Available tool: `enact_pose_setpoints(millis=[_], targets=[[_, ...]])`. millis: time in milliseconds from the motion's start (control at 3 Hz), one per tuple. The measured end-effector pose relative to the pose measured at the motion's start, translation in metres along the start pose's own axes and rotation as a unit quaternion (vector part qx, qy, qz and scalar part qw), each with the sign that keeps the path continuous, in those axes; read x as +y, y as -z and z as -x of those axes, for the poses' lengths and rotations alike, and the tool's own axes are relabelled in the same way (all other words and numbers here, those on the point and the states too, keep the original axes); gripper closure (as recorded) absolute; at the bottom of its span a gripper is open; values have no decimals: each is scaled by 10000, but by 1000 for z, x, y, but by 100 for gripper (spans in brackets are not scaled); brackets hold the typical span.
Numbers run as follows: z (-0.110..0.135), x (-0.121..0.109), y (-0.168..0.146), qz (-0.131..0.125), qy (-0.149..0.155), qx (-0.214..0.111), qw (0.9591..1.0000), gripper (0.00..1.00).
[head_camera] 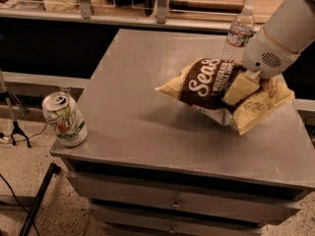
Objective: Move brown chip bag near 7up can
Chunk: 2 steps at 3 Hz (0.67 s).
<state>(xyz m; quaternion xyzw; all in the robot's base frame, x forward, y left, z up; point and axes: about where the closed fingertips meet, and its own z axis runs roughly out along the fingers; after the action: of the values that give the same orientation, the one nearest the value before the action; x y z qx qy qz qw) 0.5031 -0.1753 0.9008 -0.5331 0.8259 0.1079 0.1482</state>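
My pincer (244,86) clamps the brown chip bag (206,85) on its right half, the bag's left end raised off the tabletop (147,117), well apart from the 7up can (64,118) at the front-left corner.
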Motion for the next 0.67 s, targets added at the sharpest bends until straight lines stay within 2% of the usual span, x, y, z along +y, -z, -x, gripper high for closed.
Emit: enact_pose_setpoints(millis=[333, 667], targets=[[35, -6, 18, -44, 353, -310, 9989, 100], [72, -10, 21, 10, 707, -552, 9960, 100]])
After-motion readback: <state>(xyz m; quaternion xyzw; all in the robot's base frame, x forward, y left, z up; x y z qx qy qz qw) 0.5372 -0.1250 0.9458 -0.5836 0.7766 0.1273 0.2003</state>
